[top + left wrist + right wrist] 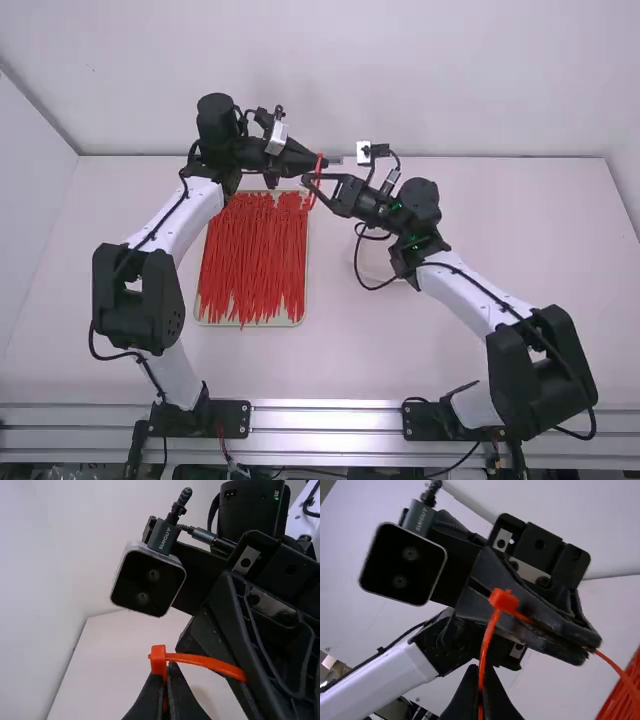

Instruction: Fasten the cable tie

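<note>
One red cable tie (318, 176) hangs in the air between both grippers, above the far end of the pile. My left gripper (311, 160) is shut on the tie just below its square head (157, 659); its strap (210, 665) runs off to the right arm's gripper. My right gripper (323, 190) is shut on the strap (484, 650) a short way under the head (503, 600). The left arm's black fingers (545, 627) clamp that head end, and a thin red tail (615, 667) trails away behind them.
A flat board (300, 322) carries a thick pile of red cable ties (255, 255) left of the table's middle, under the left arm. A black cable (358, 262) loops down from the right wrist. Bare white table (520, 220) lies to the right.
</note>
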{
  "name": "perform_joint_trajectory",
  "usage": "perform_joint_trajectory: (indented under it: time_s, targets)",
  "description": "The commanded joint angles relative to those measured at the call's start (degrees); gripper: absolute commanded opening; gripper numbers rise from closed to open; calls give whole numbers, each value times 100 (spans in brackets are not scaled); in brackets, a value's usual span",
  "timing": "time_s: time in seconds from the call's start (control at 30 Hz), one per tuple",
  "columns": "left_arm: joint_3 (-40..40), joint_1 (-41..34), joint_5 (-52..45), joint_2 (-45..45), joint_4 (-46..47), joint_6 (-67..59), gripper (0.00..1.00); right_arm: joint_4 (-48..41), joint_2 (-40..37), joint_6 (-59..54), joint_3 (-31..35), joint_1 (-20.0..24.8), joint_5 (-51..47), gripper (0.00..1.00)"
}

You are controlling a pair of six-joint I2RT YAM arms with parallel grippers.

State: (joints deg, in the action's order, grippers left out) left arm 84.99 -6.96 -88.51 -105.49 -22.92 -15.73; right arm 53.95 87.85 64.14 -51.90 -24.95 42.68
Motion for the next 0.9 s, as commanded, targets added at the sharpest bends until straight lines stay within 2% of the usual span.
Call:
perform_joint_trajectory:
  time_s: [0.0,0.33,0.63,0.87]
  targets:
    - [-28,33,-146,39,-4,-61,1,114,33,55,-181,70,-74,0]
    - [-76,46,-146,39,11,-17,1,114,33,59,-181,280,-68,0]
    - [-74,-20,-146,122,-68,-85,1,129,33,33,-181,282,-50,0]
    - [-74,-22,-146,125,-831,638,1,111,33,33,-181,278,-26,0]
